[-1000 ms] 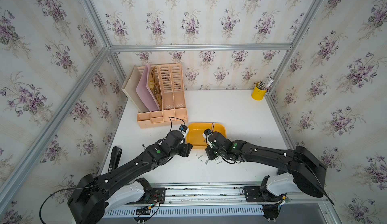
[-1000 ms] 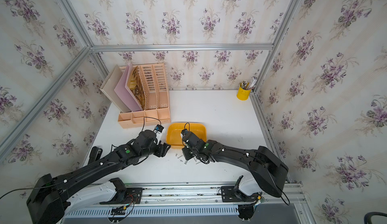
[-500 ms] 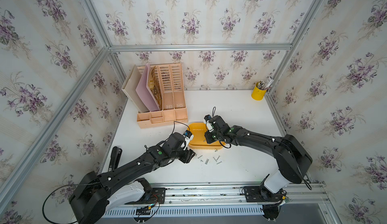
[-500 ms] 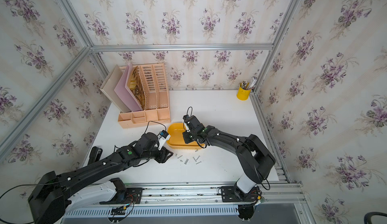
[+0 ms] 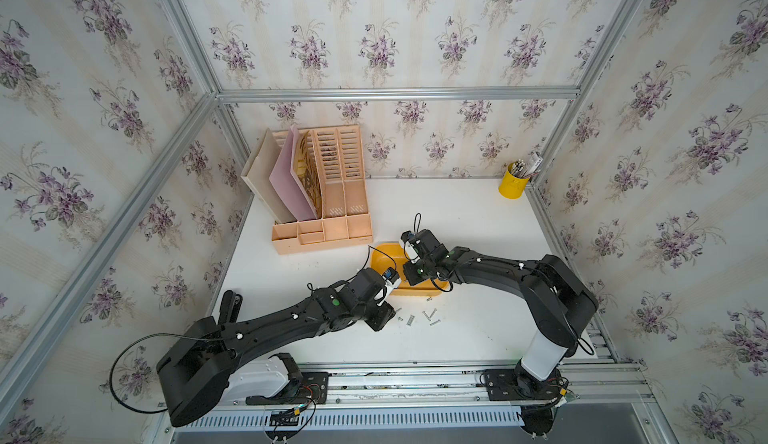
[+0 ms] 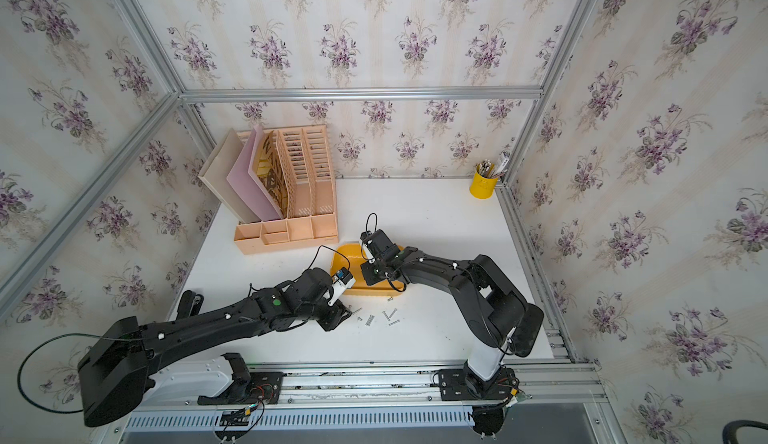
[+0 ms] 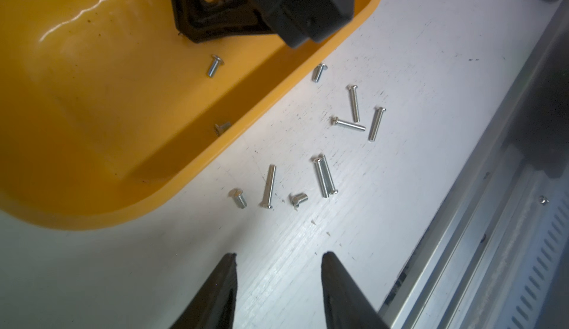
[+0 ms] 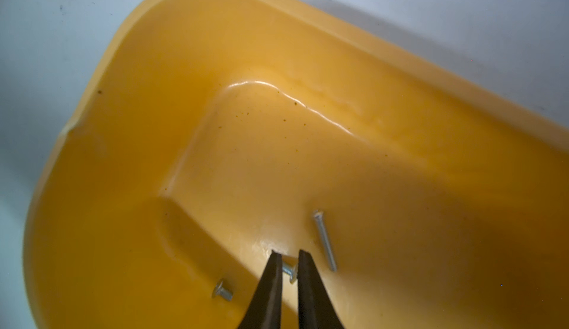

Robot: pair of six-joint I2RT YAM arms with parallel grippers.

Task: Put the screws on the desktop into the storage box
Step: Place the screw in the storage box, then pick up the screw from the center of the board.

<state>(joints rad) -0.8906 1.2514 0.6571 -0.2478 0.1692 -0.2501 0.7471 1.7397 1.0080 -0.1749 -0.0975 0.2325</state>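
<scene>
Screws (image 6: 369, 319) just beside storage box (image 6: 351, 255)

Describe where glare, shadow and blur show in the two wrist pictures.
Left wrist view: white glare streak on the storage box floor, screws on the desktop sharp. Right wrist view: glare line on the storage box floor, one side wall shadowed.

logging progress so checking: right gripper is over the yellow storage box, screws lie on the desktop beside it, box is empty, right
Not empty: the right wrist view shows three screws in the storage box, one long and two short. The rest holds: the right gripper is over the box, and loose screws lie on the desktop beside it.
</scene>
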